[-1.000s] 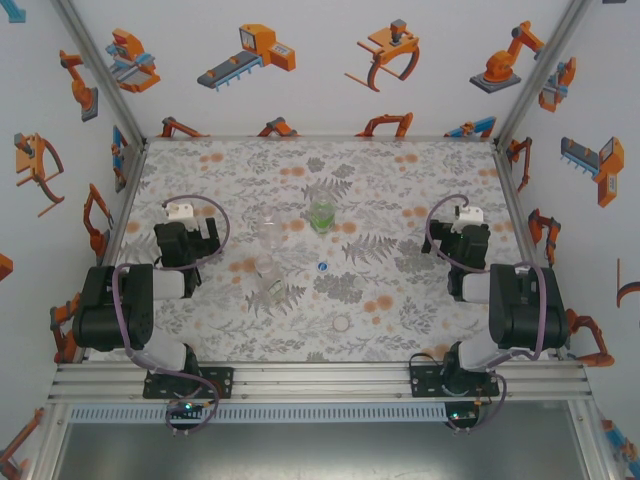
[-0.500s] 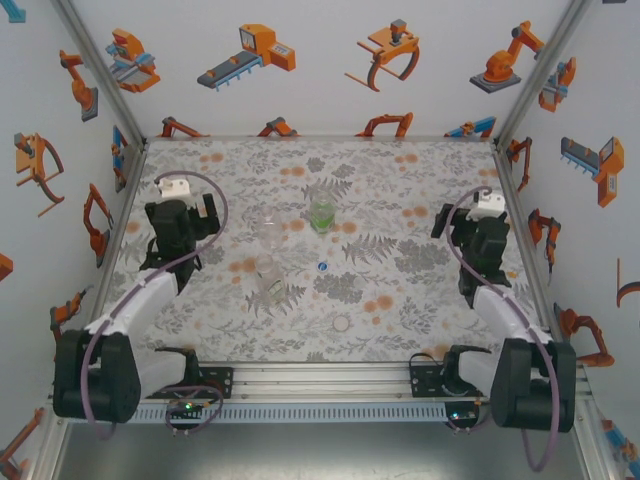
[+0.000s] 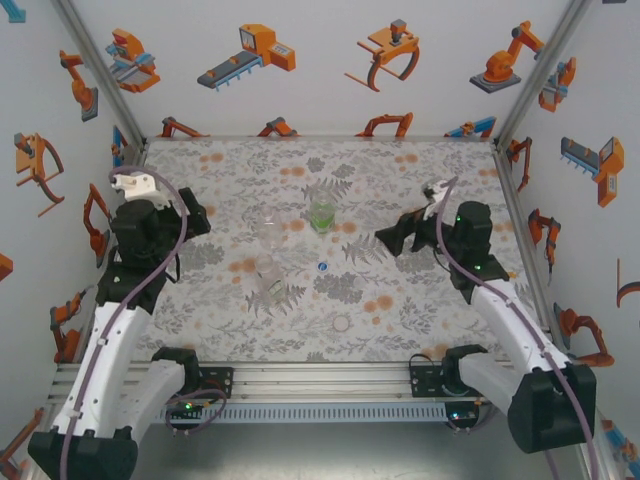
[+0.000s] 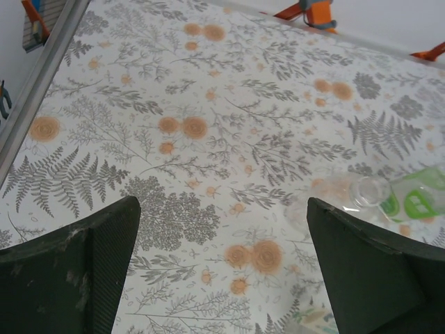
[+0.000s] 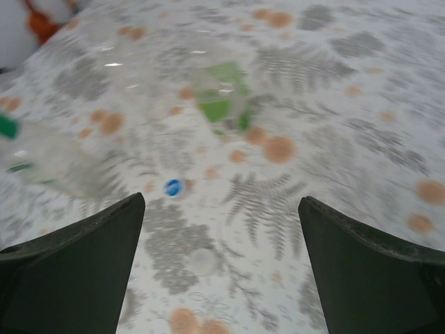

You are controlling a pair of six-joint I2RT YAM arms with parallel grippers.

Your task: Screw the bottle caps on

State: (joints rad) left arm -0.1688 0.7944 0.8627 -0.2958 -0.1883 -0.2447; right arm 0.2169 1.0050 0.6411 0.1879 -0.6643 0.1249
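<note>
With the left gripper (image 4: 224, 202) and right gripper (image 5: 221, 202) both spread and empty, the small round blue plastic cap (image 5: 173, 186) lies at the middle of the floral worktop (image 3: 430, 300), near the green-tinted clear plastic bottle (image 5: 222, 97); light, stiff and probably slippery, it wants pinching across its rim.

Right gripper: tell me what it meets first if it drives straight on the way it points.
Probably the table, since the right gripper tilts down at it; level, it would reach the green-tinted bottle. The blue cap lies just beside that line. The blurred wrist view leaves depth unclear.
</note>
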